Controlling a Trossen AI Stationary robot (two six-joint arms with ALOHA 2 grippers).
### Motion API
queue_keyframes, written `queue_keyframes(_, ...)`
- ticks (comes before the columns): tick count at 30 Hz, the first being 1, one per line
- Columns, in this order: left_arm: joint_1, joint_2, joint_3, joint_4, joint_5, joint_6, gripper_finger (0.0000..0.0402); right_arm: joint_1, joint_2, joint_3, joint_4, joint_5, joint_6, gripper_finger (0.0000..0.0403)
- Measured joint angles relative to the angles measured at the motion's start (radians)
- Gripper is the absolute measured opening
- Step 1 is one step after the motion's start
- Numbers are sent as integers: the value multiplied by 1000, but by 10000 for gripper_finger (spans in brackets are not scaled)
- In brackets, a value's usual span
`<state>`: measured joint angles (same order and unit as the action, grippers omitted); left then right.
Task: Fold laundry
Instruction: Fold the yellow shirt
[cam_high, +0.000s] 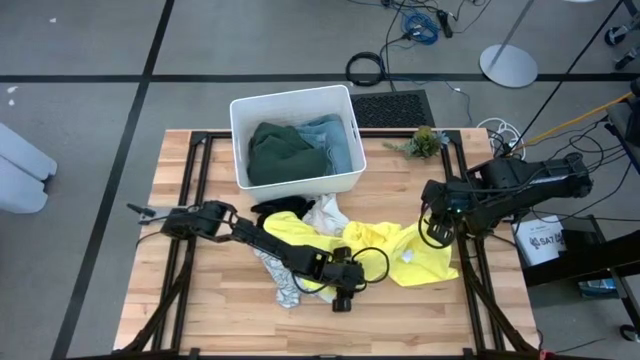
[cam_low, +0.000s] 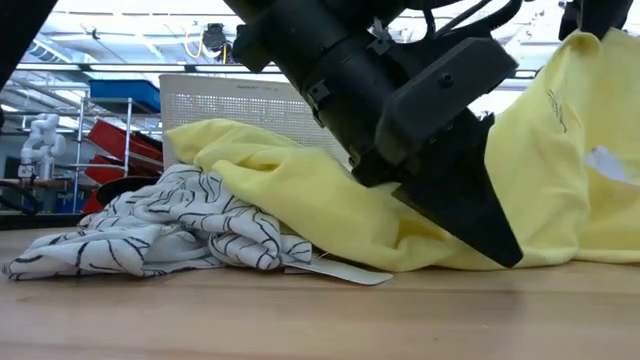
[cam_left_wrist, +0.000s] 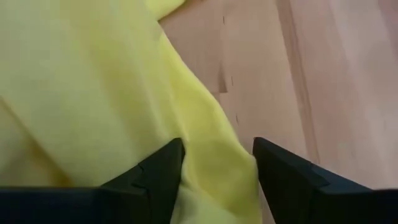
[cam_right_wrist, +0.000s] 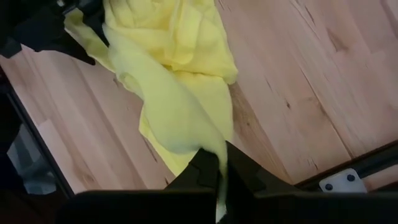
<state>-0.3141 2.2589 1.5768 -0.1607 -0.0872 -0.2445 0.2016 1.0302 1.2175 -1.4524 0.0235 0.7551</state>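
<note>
This is a robotics lab or workshop. A wooden bench (cam_high: 200, 310) on a dark metal frame stands on a grey floor (cam_high: 80, 110) marked with dark lines. Loose cables (cam_high: 366, 68) and a round stand base (cam_high: 508, 66) lie on the floor behind it. The low view shows shelving (cam_low: 105, 110) with red bins (cam_low: 120, 150), a small white robot arm (cam_low: 38, 140) and ceiling strip lights beyond.

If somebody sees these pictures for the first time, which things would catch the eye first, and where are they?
The bright yellow garment sprawls over the table's middle, with the right gripper shut on one edge and the left gripper open astride another fold. Behind it stands a white bin holding dark green and light blue clothes.
</note>
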Motion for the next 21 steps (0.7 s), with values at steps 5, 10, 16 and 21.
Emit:
queue_keyframes(5, 0, 5, 0, -13, -20, 25, 152, 0, 0, 0, 22, 1, -11, 0)
queue_keyframes(10, 3, 1, -1, -11, -29, 24, 33, 0, 0, 0, 27, 2, -16, 0)
queue_keyframes(16, 0, -104, -9, -21, -5, 26, 15, 0, 0, 0, 31, 2, -57, 0)
queue_keyframes(21, -7, -312, -6, -29, 11, 97, 10, 0, -3, 0, 35, 27, -72, 0)
